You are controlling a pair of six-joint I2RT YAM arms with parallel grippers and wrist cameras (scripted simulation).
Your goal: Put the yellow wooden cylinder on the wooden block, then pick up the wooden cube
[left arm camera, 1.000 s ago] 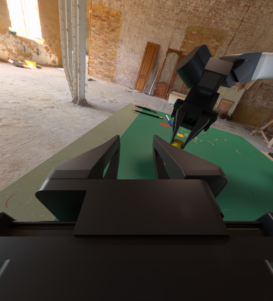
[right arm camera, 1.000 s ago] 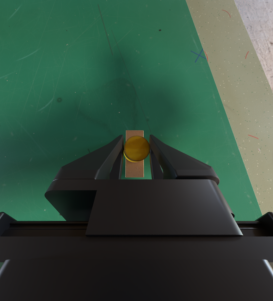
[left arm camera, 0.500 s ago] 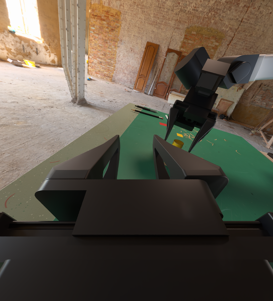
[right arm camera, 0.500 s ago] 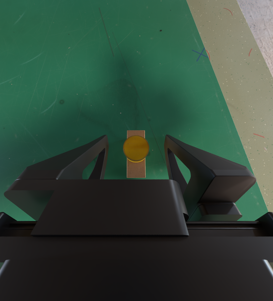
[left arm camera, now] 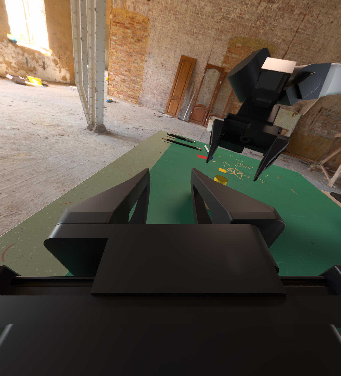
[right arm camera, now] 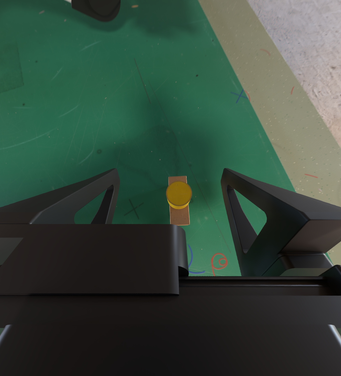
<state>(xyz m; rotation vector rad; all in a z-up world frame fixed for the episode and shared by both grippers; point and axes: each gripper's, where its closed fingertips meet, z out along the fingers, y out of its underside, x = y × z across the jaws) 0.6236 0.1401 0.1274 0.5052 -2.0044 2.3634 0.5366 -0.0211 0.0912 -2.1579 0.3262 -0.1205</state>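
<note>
Yellow wooden cylinder [right arm camera: 178,193] upright on wooden block [right arm camera: 179,216], right hand [right arm camera: 170,173] spread wide above, empty, left hand [left arm camera: 170,173] part-open, empty

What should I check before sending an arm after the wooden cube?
1. Yellow cylinder upright on the wooden block: ok.
2. Right claw open and clear of the cylinder: ok.
3. Right claw lifted above the stack, seen from the left wrist: ok.
4. Left claw open and empty: ok.
5. Wooden cube located: not ok, neither view shows it.
6. Block flat on the green mat: ok.
</note>
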